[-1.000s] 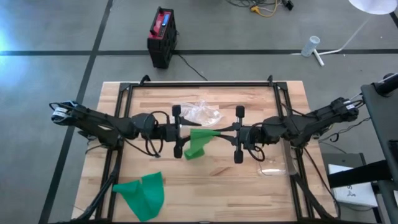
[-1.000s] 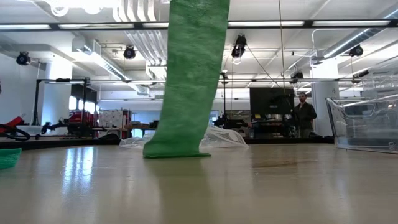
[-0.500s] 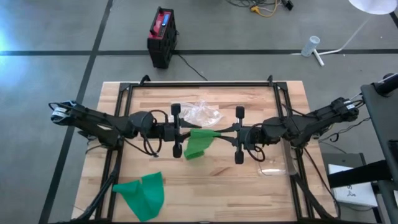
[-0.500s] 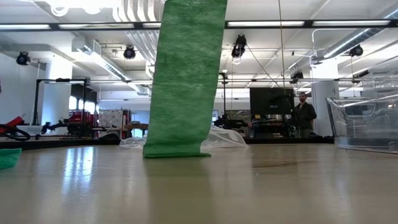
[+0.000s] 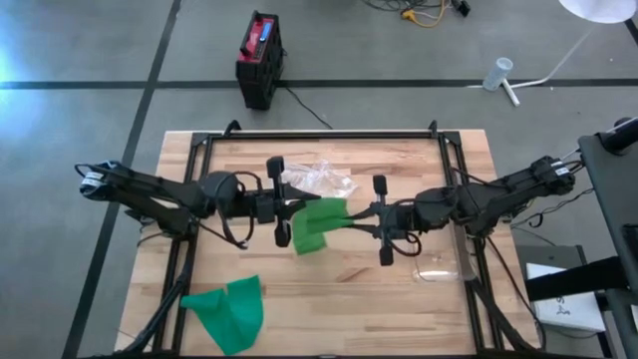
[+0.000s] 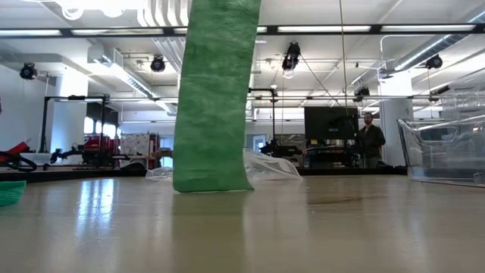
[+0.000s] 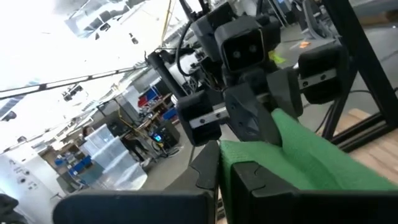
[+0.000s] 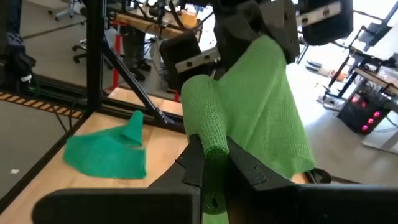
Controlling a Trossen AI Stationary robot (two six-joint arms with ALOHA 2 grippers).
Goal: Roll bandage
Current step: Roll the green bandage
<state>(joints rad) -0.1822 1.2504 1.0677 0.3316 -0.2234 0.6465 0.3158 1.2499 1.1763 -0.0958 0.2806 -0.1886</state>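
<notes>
Crumpled clear plastic bag [image 5: 321,179] lying near worktop's far edge, second green bandage [image 5: 229,311] near front-left corner, left gripper [image 5: 290,211] and right gripper [image 5: 351,218] both pinching hanging green mesh bandage [image 5: 317,223], pale wooden worktop [image 5: 339,299].

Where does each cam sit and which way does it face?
High: overhead, straight down; both arms, left claw and right claw shut on the green bandage.
Low: tabletop height, level into the room; no arm visible.
Left wrist: along its fingers toward the right arm.
Right wrist: reverse.
All four share the bandage.
</notes>
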